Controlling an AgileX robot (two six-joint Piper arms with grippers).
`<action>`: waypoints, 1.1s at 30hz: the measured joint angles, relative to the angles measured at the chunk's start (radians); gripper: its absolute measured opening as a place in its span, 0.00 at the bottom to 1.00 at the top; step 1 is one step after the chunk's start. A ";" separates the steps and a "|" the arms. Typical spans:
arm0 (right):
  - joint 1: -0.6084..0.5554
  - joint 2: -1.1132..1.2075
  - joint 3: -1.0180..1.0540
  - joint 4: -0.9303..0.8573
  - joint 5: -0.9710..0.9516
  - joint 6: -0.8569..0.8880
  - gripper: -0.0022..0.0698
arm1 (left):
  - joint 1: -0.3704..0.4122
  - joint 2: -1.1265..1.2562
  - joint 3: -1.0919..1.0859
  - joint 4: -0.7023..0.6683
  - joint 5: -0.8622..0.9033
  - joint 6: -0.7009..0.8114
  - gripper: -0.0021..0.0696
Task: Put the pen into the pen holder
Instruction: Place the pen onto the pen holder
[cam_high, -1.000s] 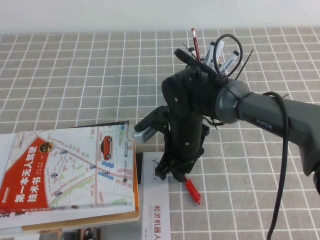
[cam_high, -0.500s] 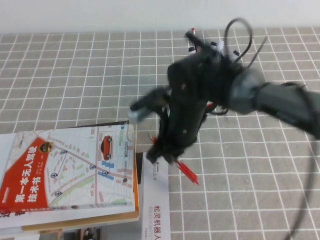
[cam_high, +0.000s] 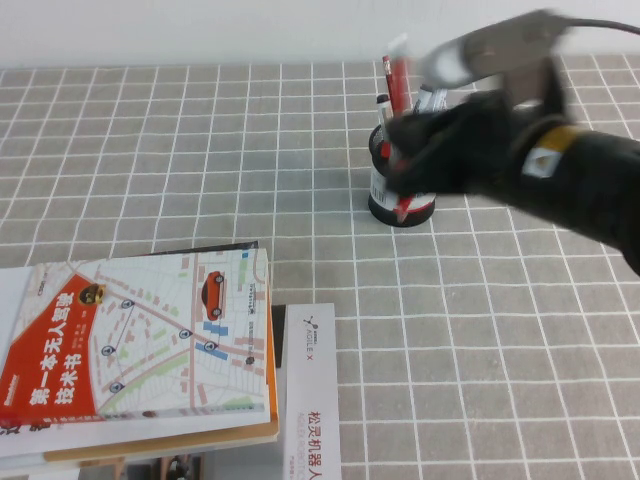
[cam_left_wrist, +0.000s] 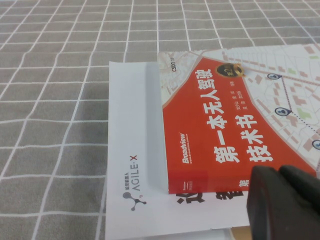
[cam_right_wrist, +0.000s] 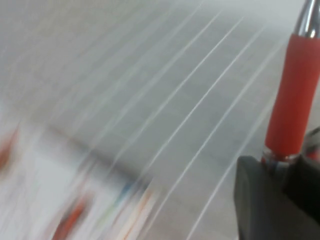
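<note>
Right arm (cam_high: 590, 190) — black casing, grey joint, small white-and-orange label.

Table (cam_high: 150, 140): grey-brown tile-pattern cover, white grid lines, runs to a pale wall at the far edge. Far right of centre, black pen holder (cam_high: 400, 195) stands upright on it, several pens inside. Near left corner, a white AgileX booklet (cam_high: 312, 400) lies flat, a red-and-map-covered book (cam_high: 140, 340) stacked partly over it.

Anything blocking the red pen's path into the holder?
Only the holder's own contents: the pen holder already has several pens upright inside. The right gripper holds the red pen beside it. The left gripper sits short of the book.
</note>
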 joint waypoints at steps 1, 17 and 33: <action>-0.025 0.000 0.037 0.032 -0.095 0.008 0.12 | 0.000 0.000 0.000 0.000 0.000 0.000 0.02; -0.145 0.380 -0.119 -0.151 -0.608 0.026 0.12 | 0.000 0.000 0.000 0.000 0.000 0.000 0.02; -0.188 0.542 -0.238 -0.154 -0.530 0.033 0.41 | 0.000 0.000 0.000 0.000 0.000 0.000 0.02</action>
